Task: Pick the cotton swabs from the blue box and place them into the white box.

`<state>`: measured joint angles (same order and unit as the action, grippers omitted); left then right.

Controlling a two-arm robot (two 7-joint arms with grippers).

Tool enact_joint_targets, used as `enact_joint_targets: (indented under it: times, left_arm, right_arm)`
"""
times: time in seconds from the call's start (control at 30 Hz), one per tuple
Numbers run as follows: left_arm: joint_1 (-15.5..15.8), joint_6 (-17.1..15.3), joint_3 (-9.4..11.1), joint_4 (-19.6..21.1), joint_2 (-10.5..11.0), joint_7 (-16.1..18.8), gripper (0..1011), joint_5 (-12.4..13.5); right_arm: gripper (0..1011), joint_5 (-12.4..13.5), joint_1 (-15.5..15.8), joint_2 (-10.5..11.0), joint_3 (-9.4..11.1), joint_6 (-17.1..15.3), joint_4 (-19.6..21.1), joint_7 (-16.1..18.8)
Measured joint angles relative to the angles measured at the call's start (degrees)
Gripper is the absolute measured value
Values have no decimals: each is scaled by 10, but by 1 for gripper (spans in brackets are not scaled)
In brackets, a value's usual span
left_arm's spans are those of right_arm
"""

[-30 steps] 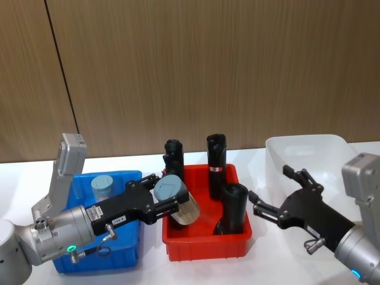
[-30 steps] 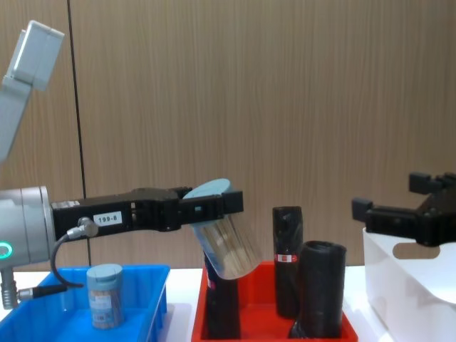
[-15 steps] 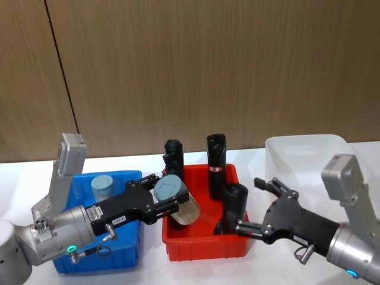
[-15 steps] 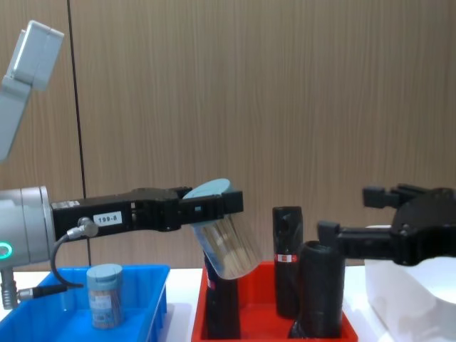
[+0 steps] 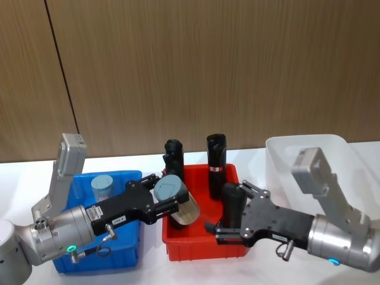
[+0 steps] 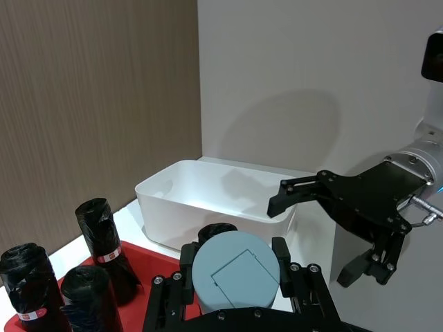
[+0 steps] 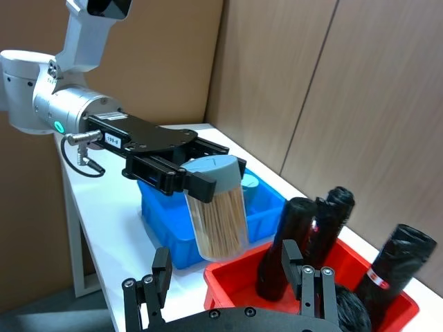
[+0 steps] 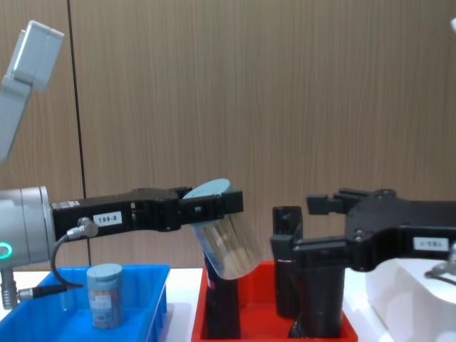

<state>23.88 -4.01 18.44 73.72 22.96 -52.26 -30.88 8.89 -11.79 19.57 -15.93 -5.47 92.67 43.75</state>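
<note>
White box (image 5: 306,139) sits at 3 o'clock of the red bin (image 5: 202,246), blue box (image 5: 124,255) at 9. Our right gripper (image 5: 225,206) is spread wide and empty, hard by the front black roll (image 5: 233,199) in the red bin; we can't tell if it straddles it. Our left gripper (image 5: 161,193) is clamped on a cotton swab tub (image 5: 183,208), tilted, above the red bin's 9 o'clock edge and well short of the white box.

Risks as we see them:
- The right arm sits across our path toward 3 o'clock, so the arms could clash or a roll could tip.
- The tilted tub could slip into the red bin.

Spare tub (image 5: 102,185) stands in the blue box.
</note>
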Motion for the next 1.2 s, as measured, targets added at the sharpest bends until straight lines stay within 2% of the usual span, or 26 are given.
enact_joint_targets:
  times: [0.23, 0.47, 1.2]
  left_arm:
    - [0, 0, 0, 0, 0, 0, 669, 0]
    - [0, 0, 0, 0, 0, 0, 669, 0]
    - [0, 0, 0, 0, 0, 0, 669, 0]
  right_arm:
    - [1002, -17, -32, -18, -12, -2, -30, 27]
    - [1002, -30, -59, -34, -22, -3, -57, 37]
    - [1002, -64, -105, -67, -49, 3, -120, 47]
